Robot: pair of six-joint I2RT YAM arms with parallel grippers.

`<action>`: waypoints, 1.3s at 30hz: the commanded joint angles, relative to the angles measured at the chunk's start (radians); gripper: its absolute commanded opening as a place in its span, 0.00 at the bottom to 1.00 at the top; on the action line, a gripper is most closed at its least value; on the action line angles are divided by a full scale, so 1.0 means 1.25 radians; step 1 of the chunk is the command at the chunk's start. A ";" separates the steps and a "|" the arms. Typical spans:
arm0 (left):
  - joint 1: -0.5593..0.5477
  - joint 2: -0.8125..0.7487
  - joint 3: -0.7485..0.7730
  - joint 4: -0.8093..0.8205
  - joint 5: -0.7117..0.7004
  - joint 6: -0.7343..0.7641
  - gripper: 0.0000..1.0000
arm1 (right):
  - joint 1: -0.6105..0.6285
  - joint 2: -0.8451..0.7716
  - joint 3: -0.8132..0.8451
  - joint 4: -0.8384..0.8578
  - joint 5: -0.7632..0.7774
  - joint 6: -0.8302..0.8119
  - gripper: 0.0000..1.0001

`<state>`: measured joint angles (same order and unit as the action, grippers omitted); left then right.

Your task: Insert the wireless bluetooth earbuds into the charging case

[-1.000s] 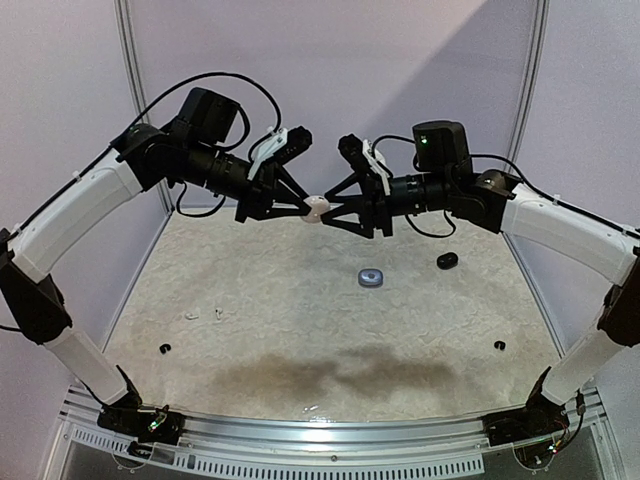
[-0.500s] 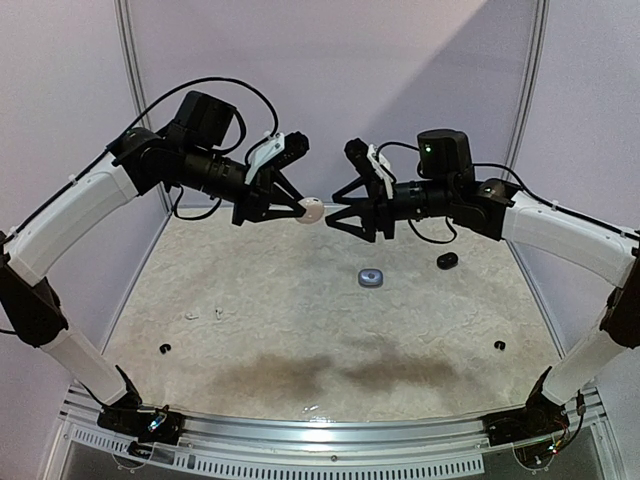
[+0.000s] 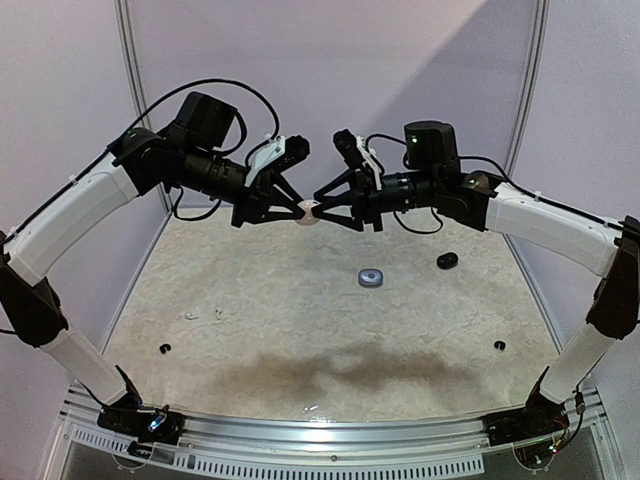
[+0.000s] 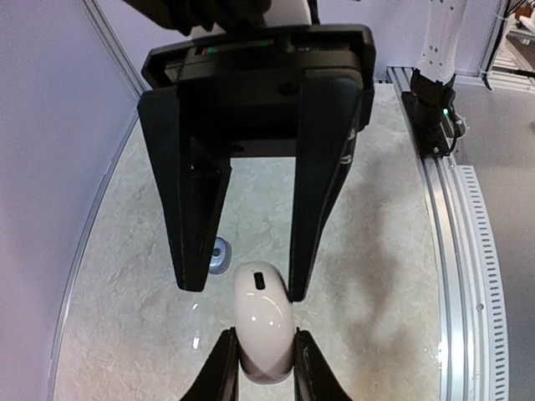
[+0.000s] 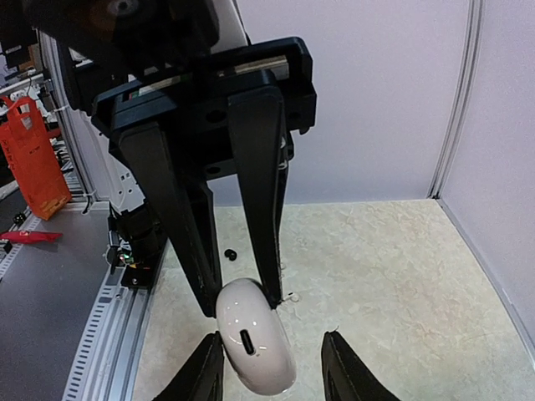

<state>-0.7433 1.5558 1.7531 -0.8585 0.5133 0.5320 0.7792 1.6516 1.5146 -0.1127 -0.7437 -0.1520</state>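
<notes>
My left gripper (image 3: 303,209) is shut on a closed white charging case (image 3: 311,210) and holds it high above the table. In the left wrist view the case (image 4: 263,322) sits between the fingers of my left gripper (image 4: 263,336). My right gripper (image 3: 320,210) faces it, jaws open around the case's other end. In the right wrist view the case (image 5: 255,342) lies against the left finger of my right gripper (image 5: 272,338), with a gap to the other. Two tiny white earbuds (image 3: 190,316) lie on the table at the left. Black earbuds lie at the front left (image 3: 165,348) and front right (image 3: 499,345).
A blue-grey case (image 3: 372,278) lies mid-table, also in the left wrist view (image 4: 218,255). A black case (image 3: 447,261) lies to its right. Purple walls enclose the table on three sides. A metal rail (image 3: 320,430) runs along the near edge.
My right gripper drew back from the white case half a second ago and has moved in again, open around its end. My left gripper kept holding the case.
</notes>
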 commanded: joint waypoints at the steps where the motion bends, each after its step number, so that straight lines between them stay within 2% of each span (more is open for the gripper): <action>1: -0.009 -0.009 0.013 -0.009 0.004 0.005 0.00 | 0.005 0.018 0.019 -0.002 -0.029 0.010 0.37; 6: -0.009 -0.008 0.012 -0.009 0.005 0.006 0.00 | 0.006 0.024 0.034 -0.018 -0.044 0.007 0.19; 13: -0.009 -0.008 0.013 0.003 0.004 -0.004 0.00 | 0.006 0.029 0.042 -0.040 -0.035 0.006 0.08; 14: -0.009 -0.010 0.012 0.003 0.005 -0.006 0.03 | 0.005 0.025 0.042 -0.039 -0.030 0.006 0.06; 15: -0.008 -0.012 0.009 0.006 0.005 -0.010 0.18 | 0.006 0.022 0.041 -0.039 -0.025 0.007 0.02; 16: -0.007 -0.013 0.007 0.010 0.005 -0.015 0.40 | 0.005 0.020 0.041 -0.039 -0.021 0.008 0.00; 17: -0.006 -0.014 0.005 0.014 0.005 -0.020 0.55 | 0.004 0.017 0.040 -0.037 -0.016 0.009 0.00; 19: 0.000 -0.018 0.003 0.022 0.003 -0.033 0.71 | 0.002 0.008 0.032 -0.022 -0.008 0.016 0.00; 22: 0.006 -0.028 -0.010 0.040 -0.007 -0.060 0.82 | -0.005 -0.019 -0.007 0.059 0.009 0.046 0.00; 25: 0.024 -0.060 -0.061 0.108 -0.007 -0.104 0.85 | -0.010 -0.061 -0.068 0.166 0.060 0.076 0.00; 27: 0.042 -0.110 -0.140 0.222 0.014 -0.147 0.86 | -0.011 -0.086 -0.113 0.265 0.107 0.110 0.00; 31: 0.058 -0.205 -0.309 0.505 0.053 -0.243 0.87 | -0.011 -0.111 -0.207 0.603 0.156 0.267 0.00; 35: 0.058 -0.186 -0.329 0.633 0.085 -0.408 0.78 | -0.005 -0.065 -0.237 0.866 0.181 0.394 0.00; 39: 0.054 -0.153 -0.338 0.816 0.124 -0.561 0.65 | 0.012 -0.020 -0.219 0.947 0.194 0.410 0.00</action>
<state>-0.6758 1.3270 1.3560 -0.1490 0.6010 0.0765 0.7753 1.5730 1.2339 0.8078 -0.5507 0.2584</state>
